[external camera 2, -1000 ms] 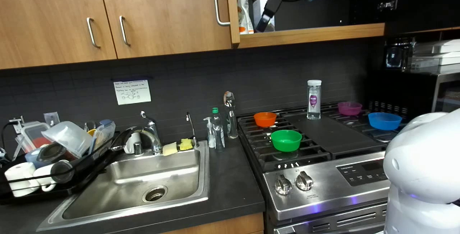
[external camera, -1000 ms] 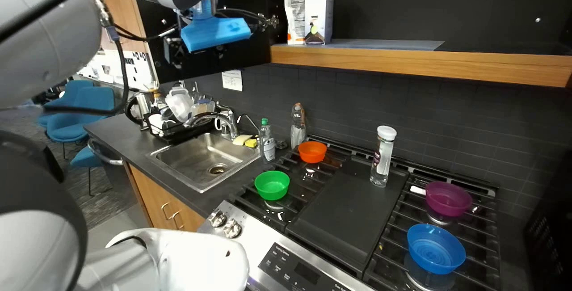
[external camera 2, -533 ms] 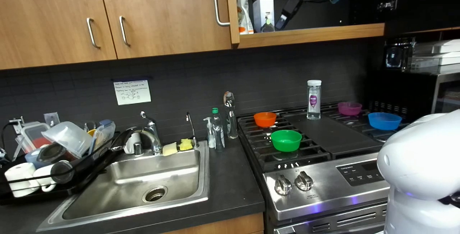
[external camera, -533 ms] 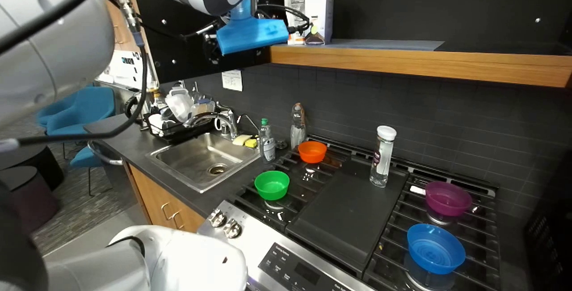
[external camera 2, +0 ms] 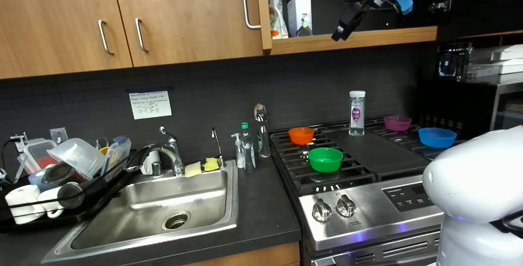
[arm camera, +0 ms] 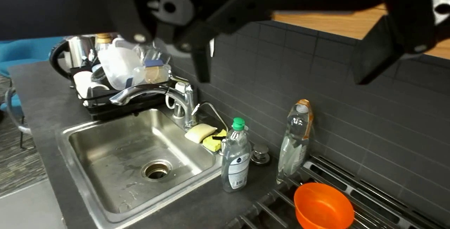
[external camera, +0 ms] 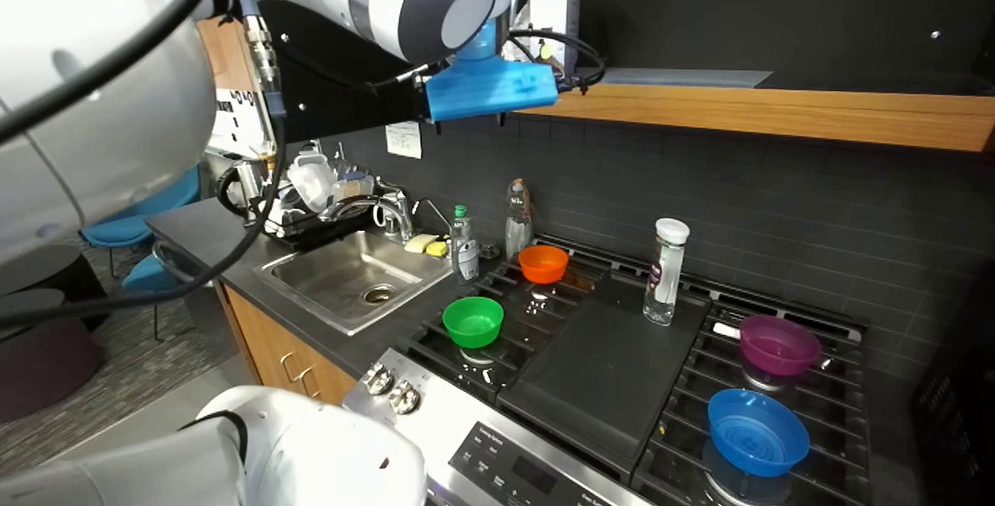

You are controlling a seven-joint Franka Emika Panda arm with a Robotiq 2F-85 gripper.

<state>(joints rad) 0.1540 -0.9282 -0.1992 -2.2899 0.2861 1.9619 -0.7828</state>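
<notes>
My gripper point(arm camera: 284, 77) stands wide open, its two dark fingers far apart with nothing between them. In an exterior view the gripper point(external camera 2: 340, 35) hangs at the edge of the open cabinet shelf point(external camera 2: 392, 36), tilted down and apart from everything. A blue mount point(external camera: 491, 88) hides most of the fingers in an exterior view. Below stand an orange bowl point(arm camera: 321, 206), a green-capped soap bottle point(arm camera: 236, 164) and a clear bottle with an orange top point(arm camera: 293, 141). On the stove sit a green bowl point(external camera: 473, 322), a blue bowl point(external camera: 758, 432), a purple bowl point(external camera: 780, 345) and a white-capped bottle point(external camera: 666, 273).
A Stash box point(external camera 2: 300, 14) and a bag point(external camera 2: 277, 8) stand on the shelf. A metal sink point(external camera 2: 179, 200) with a tall faucet point(external camera 2: 173, 155) and sponges point(external camera 2: 193, 169) lies beside the stove. A loaded dish rack point(external camera 2: 92, 200) is at the far side.
The arm has moved along the cabinet front, rightward in both exterior views, away from the Stash box in one of them. The gripper stays open; bowls and bottles are unmoved.
</notes>
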